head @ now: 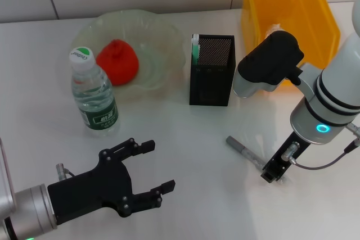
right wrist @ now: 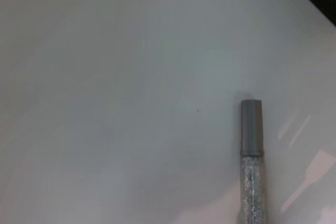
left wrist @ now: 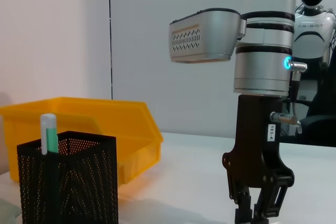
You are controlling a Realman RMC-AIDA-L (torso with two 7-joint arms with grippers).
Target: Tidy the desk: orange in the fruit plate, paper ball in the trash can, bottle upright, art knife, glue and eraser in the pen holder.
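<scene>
My right gripper [head: 274, 173] is down at the glitter glue pen [head: 243, 150]; its jaws I cannot tell. Left gripper [head: 151, 174] hovers near-left, jaws wide.

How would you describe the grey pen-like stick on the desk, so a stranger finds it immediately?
Start at the black mesh pen holder in the middle of the white desk. Nearer the robot, toward its right, a thin glittery grey stick lies flat, one end at the right end effector. Nothing else here lies flat.

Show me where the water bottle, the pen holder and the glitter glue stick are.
water bottle [head: 94, 102], head view, on the clear body above the green label.
pen holder [head: 212, 80], head view, on its black mesh front wall.
glitter glue stick [right wrist: 251, 129], right wrist view, on its grey cap.
</scene>
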